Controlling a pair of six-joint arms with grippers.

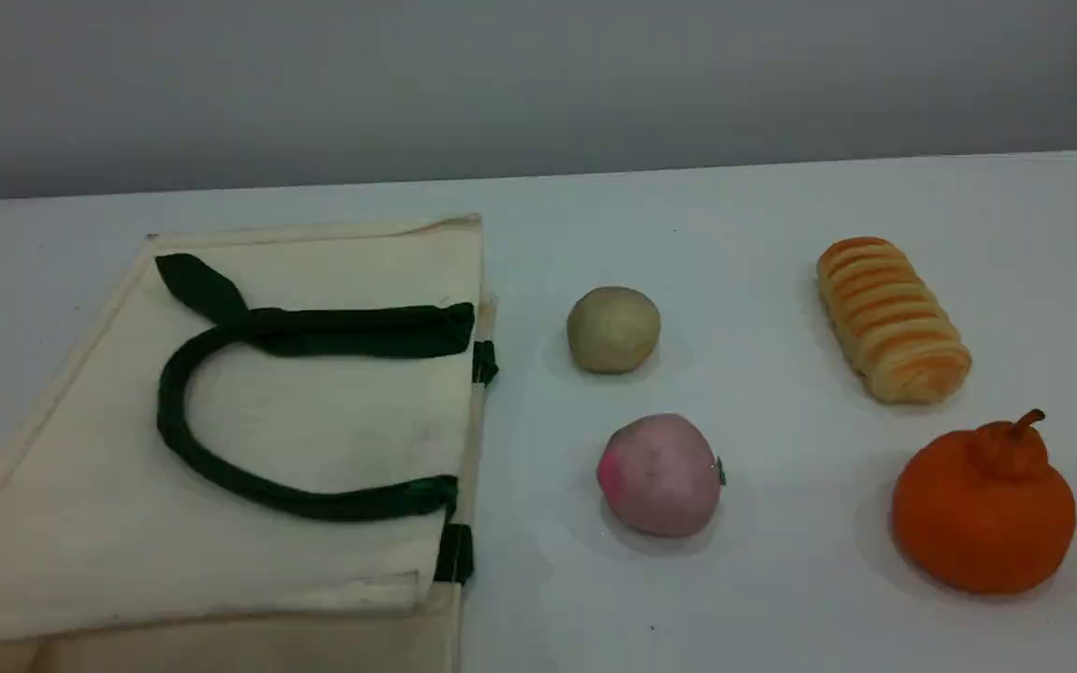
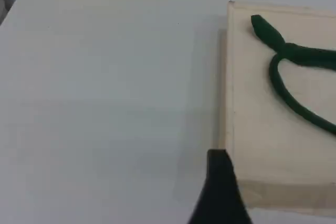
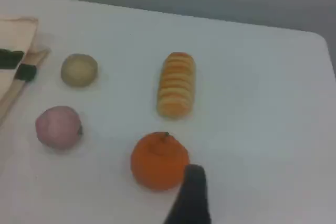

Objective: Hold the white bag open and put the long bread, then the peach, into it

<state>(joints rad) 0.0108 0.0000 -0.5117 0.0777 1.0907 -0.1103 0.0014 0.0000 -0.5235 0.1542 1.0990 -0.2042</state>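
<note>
Left gripper [image 2: 218,167]: hung over bare table [image 1: 782,608] just beside the bag's left edge, fingers apart, gripping nothing.
Right gripper [image 3: 192,186]: spread wide and empty, above the orange fruit [image 1: 983,509].
White bag [image 1: 127,523]: lay flat at the table's left, its mouth to the right, a green handle [image 1: 174,411] folded back over the top panel.
Long bread [image 1: 892,320]: far right and untouched, its long axis slanting from far-left to near-right.
Peach [image 1: 660,475]: just right of the bag's mouth.
Step in hand: opening the bag. The left gripper would best pinch the top layer alone and raise it. The bread looked easiest gripped across its width and fed in end-first.
</note>
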